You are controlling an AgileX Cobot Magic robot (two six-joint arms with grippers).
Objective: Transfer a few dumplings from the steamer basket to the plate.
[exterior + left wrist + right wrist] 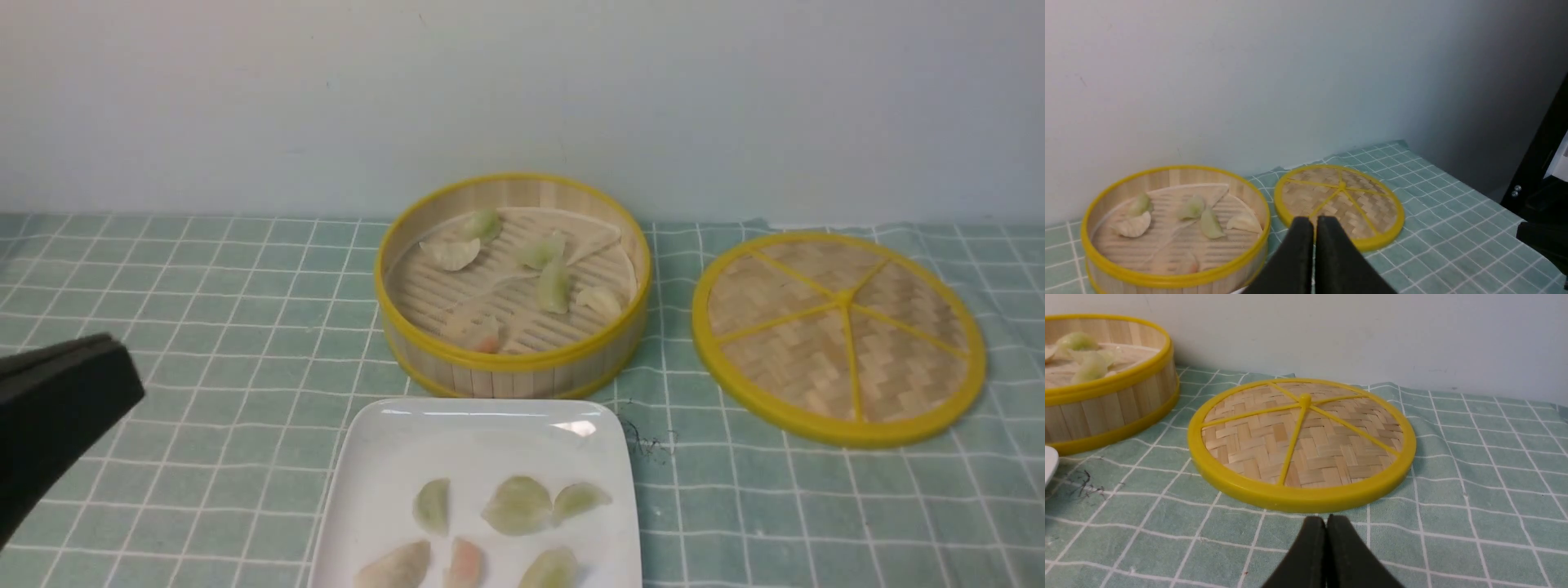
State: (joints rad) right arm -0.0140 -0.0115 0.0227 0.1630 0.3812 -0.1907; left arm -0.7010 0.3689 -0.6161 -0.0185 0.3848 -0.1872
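Six dumplings (517,505) lie on the white plate (384,441); six more sit in the steamer basket (506,359) just behind it. Lid (841,327) lies flat to the right (on green cloth (245,327)). L gripper (1314,228) & R gripper (1326,527) are both pinched closed w/ nothing in them.

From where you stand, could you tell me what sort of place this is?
Probably a staged tabletop, not a kitchen: checked green cloth against a bare wall, holding a steamer basket, lid and plate.

A green checked tablecloth (204,286) carries the steamer basket (512,362), the plate (457,441) just before it, and a woven lid (841,327) beside.
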